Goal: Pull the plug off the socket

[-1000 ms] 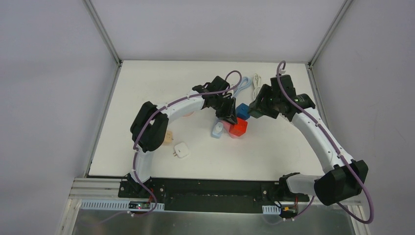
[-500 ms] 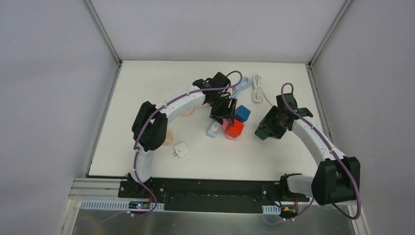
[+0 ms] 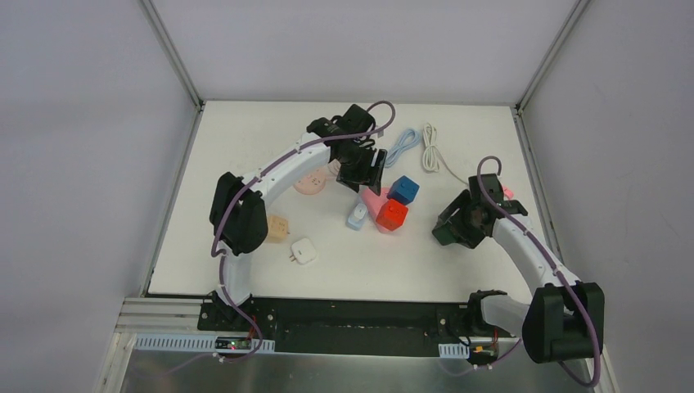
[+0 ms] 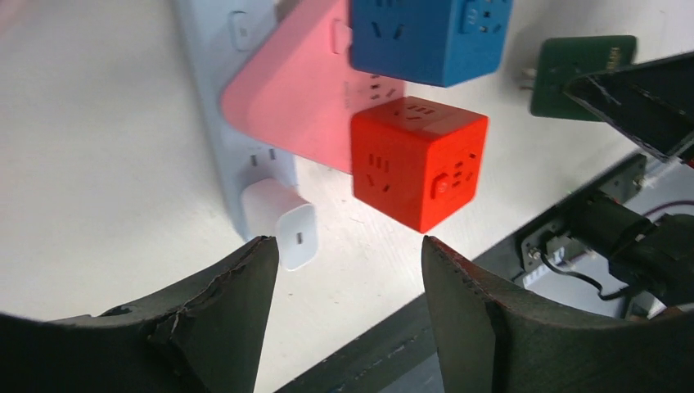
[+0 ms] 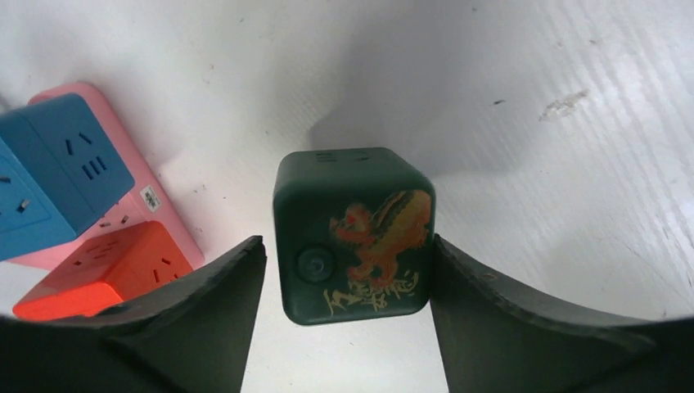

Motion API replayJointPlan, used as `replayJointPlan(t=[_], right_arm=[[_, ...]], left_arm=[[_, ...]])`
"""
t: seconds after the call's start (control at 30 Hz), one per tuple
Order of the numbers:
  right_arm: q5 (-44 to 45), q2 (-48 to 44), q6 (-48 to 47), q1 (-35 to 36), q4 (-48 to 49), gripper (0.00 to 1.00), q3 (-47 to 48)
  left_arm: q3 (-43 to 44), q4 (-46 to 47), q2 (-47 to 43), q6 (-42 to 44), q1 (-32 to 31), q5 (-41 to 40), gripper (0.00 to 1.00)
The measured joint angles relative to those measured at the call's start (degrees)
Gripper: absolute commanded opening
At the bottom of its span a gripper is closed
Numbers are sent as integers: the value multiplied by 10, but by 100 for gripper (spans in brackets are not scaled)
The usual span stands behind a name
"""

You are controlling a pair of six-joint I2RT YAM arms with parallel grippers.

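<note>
My right gripper (image 5: 348, 241) stands spread around the dark green cube plug (image 5: 360, 205), one finger on each side. A sliver of table (image 5: 532, 82) shows beside one finger (at the other I cannot tell if it touches). The plug lies on the table, apart from the pink power strip (image 5: 172, 225). My left gripper (image 4: 345, 246) is spread too, holding nothing, above the red cube (image 4: 417, 168).

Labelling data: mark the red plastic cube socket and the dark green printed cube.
red plastic cube socket (image 4: 386, 173), left wrist view, left face.
dark green printed cube (image 5: 360, 246), right wrist view, printed face.
</note>
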Motion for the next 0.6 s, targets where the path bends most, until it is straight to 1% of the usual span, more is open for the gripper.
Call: replayJointPlan(t=[0.13,0.23,0.43,0.5,0.6], right_arm=[[25,-15,8,-1,-24,85,2],[41,-39,16,-1,-57,90,21],[71,-124,21,-1,-108,92,126],[66,-152,21,-1,-110,93,150],[38,-183,21,-1,-105,93,160]], left_arm=[[4,-14,-9,14,16,-40,66],[9,-21,-13,16,28,-62,66],[18,-17,-19,15,40,-98,67],[18,-9,-20,12,40,-109,67],[17,9,-21,1,40,-120,67]])
